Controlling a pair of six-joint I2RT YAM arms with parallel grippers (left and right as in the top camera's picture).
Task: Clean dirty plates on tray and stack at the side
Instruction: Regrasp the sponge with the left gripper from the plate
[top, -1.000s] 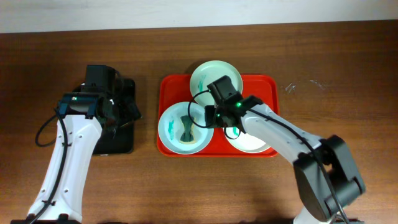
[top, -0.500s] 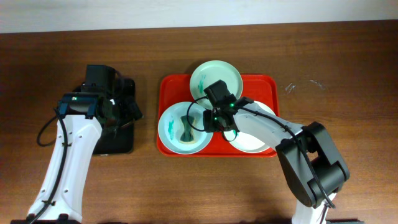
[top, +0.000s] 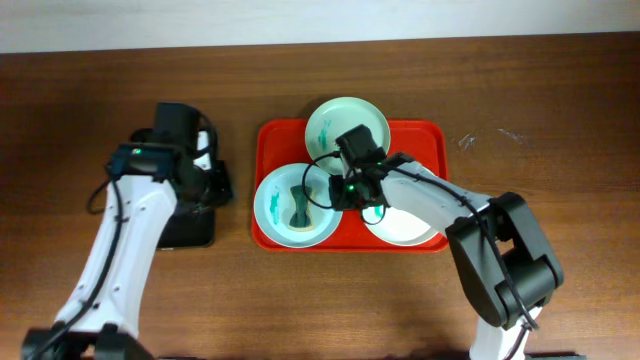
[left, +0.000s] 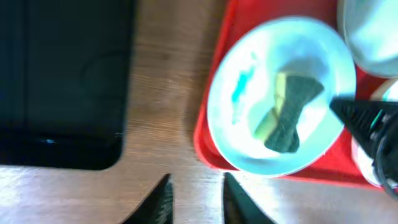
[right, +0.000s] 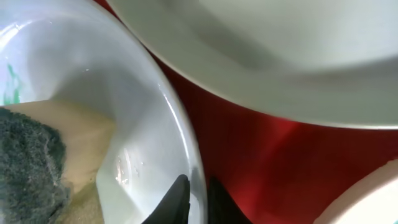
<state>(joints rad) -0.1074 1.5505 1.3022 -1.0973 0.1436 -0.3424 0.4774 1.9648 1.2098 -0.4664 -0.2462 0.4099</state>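
On the red tray (top: 435, 140) lie three plates: a mint one (top: 347, 122) at the back, a white one (top: 408, 226) at the right, and a pale one (top: 275, 205) at the left. The left plate (left: 239, 130) carries a teal smear (left: 242, 87) and a yellow-and-dark-green sponge (left: 287, 112). My right gripper (top: 334, 190) is shut on that plate's right rim (right: 186, 143), one finger inside and one outside. My left gripper (left: 196, 199) hangs over bare wood left of the tray, its jaws slightly apart and holding nothing.
A black tray (top: 190, 228) lies left of the red tray, partly under my left arm. The mint plate's edge (right: 261, 68) overhangs close behind my right gripper. The white plate sits just right of it.
My right gripper has closed onto the left plate's rim. My left arm has swung right toward the red tray and its jaws have narrowed.
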